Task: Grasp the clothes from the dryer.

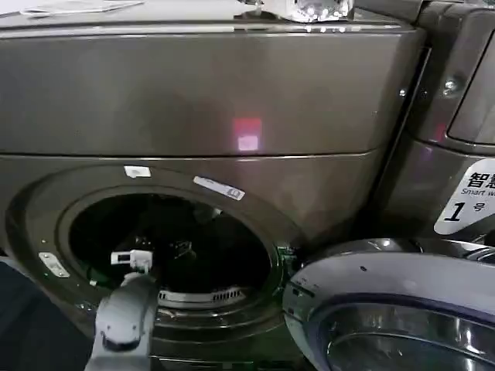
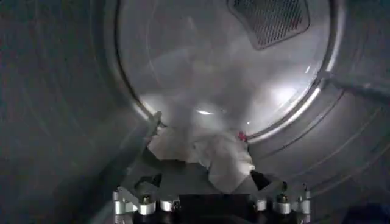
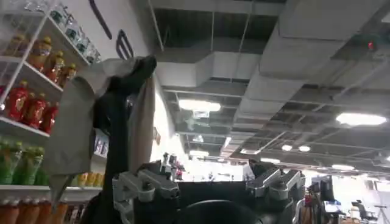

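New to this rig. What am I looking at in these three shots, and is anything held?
A two-armed robot is emptying a dark bronze-grey front-loading dryer. The head camera looks down at its open porthole; the left arm reaches inside. The left wrist camera sits in the drum: the left claw is open, a crumpled white and light grey cloth right in front, ungripped. The right wrist camera points up at ceiling and bottle shelves; a tan and dark cloth hangs beyond the empty, open right claw, to the left.
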Tool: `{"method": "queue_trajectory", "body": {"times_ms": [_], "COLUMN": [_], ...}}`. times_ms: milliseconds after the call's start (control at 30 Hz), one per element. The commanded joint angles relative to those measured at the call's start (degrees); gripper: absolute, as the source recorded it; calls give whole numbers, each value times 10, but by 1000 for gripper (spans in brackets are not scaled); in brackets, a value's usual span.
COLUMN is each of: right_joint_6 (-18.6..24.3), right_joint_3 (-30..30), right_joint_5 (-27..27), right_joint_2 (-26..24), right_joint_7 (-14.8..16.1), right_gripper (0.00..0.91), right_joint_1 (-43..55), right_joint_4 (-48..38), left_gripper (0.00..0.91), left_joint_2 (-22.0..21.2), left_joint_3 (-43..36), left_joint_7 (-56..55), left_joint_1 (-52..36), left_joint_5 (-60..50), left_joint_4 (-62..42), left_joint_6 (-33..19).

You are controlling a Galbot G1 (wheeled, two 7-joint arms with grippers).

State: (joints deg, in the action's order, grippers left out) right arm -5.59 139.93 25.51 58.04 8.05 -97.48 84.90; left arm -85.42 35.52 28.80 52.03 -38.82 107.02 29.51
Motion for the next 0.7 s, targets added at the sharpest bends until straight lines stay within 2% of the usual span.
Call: {"method": "queue_trajectory", "body": {"times_ms": [33,133,200,333,400,700], "right_joint_6": [2,1,0,-3,-3,-9], "right_joint_3": [-9,-12,-13,-19,-22,-24], "right_joint_5": [-6,-9,-9,-9,-10,-10], "right_joint_2": [0,0,-2,-6,-5,-8], "right_joint_7": [0,0,1,0,0,-1], "right_gripper": [907,907,907,907,907,907], "right_joint_1": [1,0,1,5,6,7], "right_joint_4": [2,8,10,14,16,26], "left_gripper": [907,907,907,907,907,907], "left_joint_2": [4,6,8,9,12,52], "left_joint_3": [10,8,3,2,3,-31], "left_joint_7": [376,441,484,484,484,485], "left_joint_1": [-74,-94,-107,-117,-119,-143], "left_joint_5": [-334,-363,-339,-382,-388,-385], "left_joint_4": [-32,-39,-54,-79,-86,-106], "left_joint_6": [-291,-326,-314,-385,-405,-440]}}
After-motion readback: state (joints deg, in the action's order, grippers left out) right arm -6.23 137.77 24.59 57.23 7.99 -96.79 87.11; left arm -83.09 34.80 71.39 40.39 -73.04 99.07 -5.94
